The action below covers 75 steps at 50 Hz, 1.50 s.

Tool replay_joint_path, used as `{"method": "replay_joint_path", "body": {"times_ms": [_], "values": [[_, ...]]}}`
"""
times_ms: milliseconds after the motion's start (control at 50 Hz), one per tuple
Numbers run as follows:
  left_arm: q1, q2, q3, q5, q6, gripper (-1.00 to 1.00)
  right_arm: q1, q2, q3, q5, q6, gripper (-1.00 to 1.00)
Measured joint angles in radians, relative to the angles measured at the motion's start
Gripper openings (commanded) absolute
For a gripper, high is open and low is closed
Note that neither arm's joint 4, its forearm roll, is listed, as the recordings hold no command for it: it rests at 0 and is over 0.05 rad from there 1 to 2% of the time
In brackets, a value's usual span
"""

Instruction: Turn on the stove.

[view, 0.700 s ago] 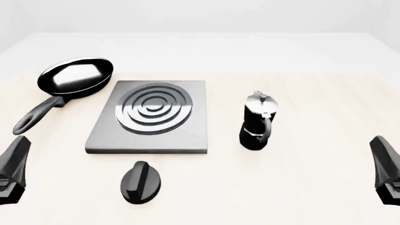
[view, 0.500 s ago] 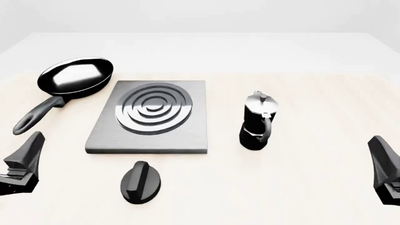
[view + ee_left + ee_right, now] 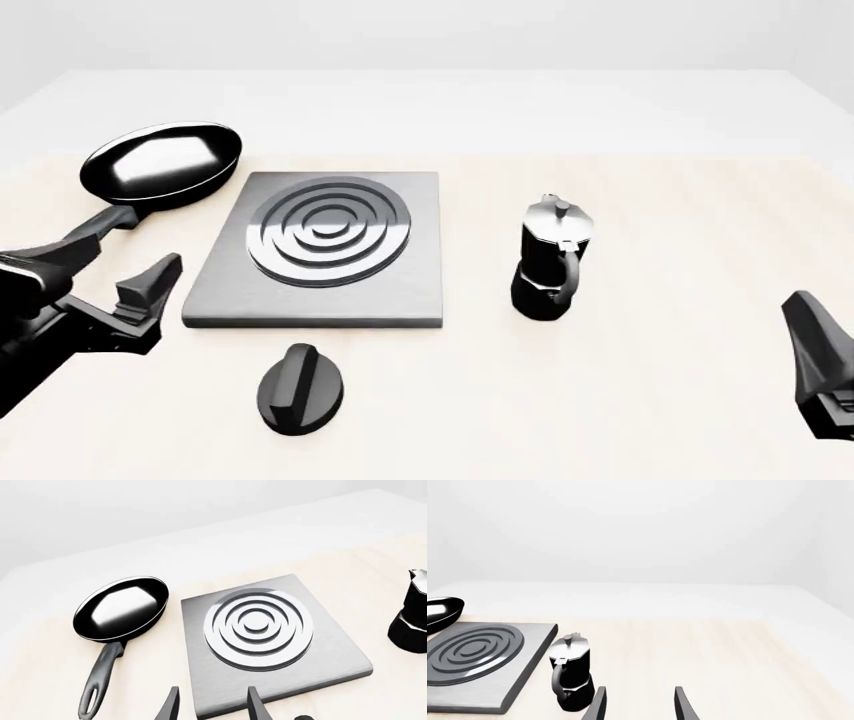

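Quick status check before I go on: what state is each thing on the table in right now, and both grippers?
stove: flat on the table, burner bare, nothing on it.
knob: on the table in front of the stove, untouched.
frying pan: upright, empty, left of the stove.
moka pot: upright, lid closed, right of the stove.
left gripper: open, holding nothing, beside the stove's front left corner.
right gripper: open, holding nothing.

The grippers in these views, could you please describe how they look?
Both are plain black. The left gripper has blocky, angular links ending in tapered, pointed fingers. The right gripper shows the same dark wedge-shaped fingers. No cables, markings or sleeves are visible.
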Motion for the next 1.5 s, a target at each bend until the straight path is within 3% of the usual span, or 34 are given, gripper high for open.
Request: {"method": "replay_joint_path", "body": {"times_ms": [300, 560, 1140, 1500], "values": [[-0.114, 0.166, -0.116, 0.043, -0.045, 1.00, 0.004, 0.001, 0.000, -0.001, -0.008, 1.00], [-0.201, 0.206, -0.195, 0.173, -0.156, 1.00, 0.008, 0.009, 0.001, -0.004, -0.013, 1.00], [-0.309, 0.239, -0.219, 0.309, -0.291, 1.00, 0.012, 0.043, 0.001, -0.029, -0.013, 1.00], [-0.340, 0.328, -0.182, 0.234, -0.340, 1.00, 0.014, 0.039, 0.001, -0.024, -0.007, 1.00]]}}
